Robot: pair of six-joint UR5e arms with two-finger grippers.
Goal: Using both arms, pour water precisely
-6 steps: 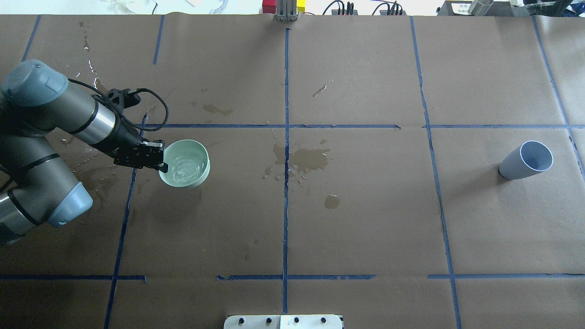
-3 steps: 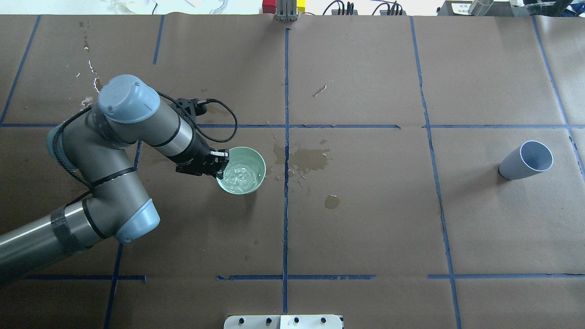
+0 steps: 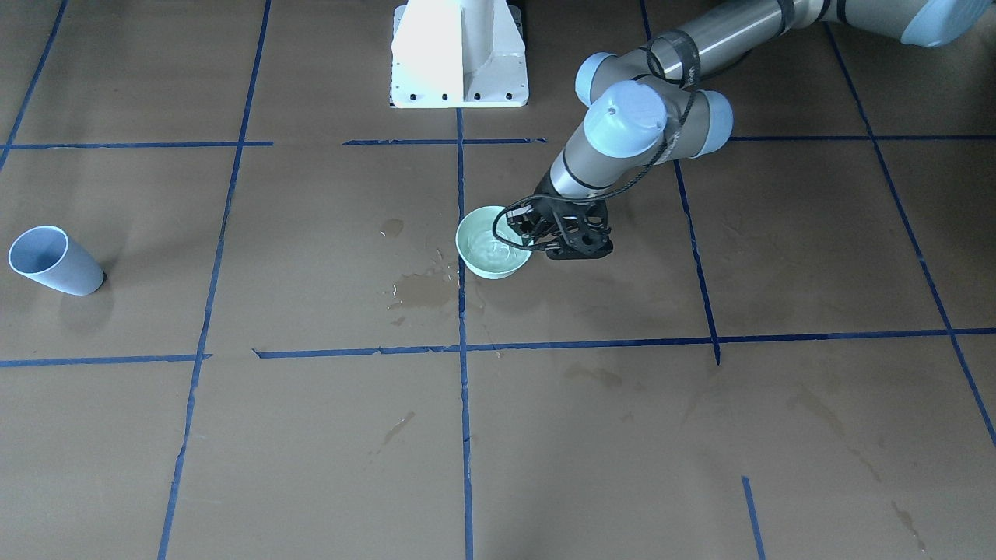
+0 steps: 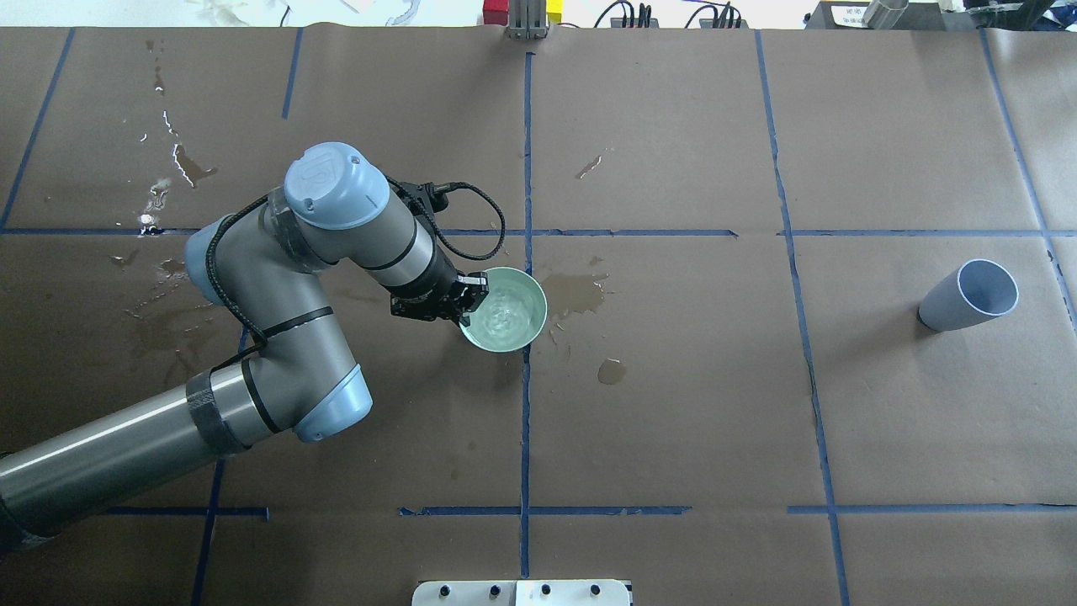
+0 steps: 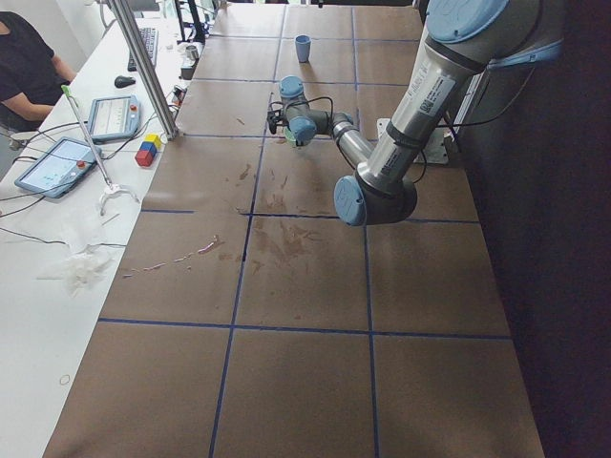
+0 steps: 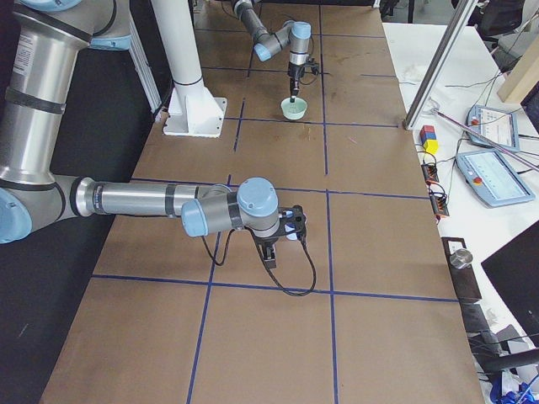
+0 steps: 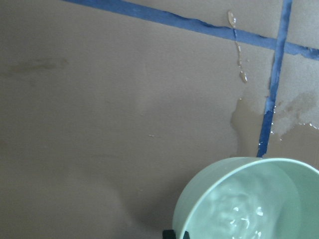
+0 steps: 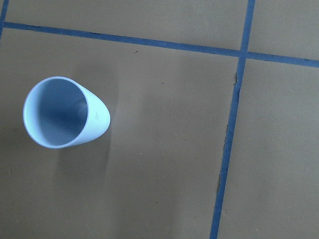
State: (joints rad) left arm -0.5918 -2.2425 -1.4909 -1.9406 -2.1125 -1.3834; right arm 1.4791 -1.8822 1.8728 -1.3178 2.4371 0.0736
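My left gripper (image 4: 465, 307) is shut on the near rim of a pale green bowl (image 4: 507, 346), one finger inside and one outside. The bowl holds clear, rippled water (image 4: 503, 313) and hangs level over the blue centre tape line. It also shows in the front view (image 3: 490, 271) and the left wrist view (image 7: 199, 199), with water (image 7: 244, 214) in it. An empty light blue cup (image 4: 968, 295) stands alone at the far right and shows from above in the right wrist view (image 8: 65, 112). My right arm (image 6: 253, 206) shows only in the exterior right view, so I cannot tell its gripper's state.
Wet patches darken the brown paper beside the bowl (image 4: 580, 293), below it (image 4: 612, 370) and at the far left (image 4: 181, 160). The white pedestal base (image 3: 459, 54) stands at the robot's edge. Tablets and coloured blocks (image 5: 148, 151) lie on the operators' side table.
My left arm has swung to the right with the bowl in its grip, from the left part of the table to the centre line. The water ripples. The cup has not moved.
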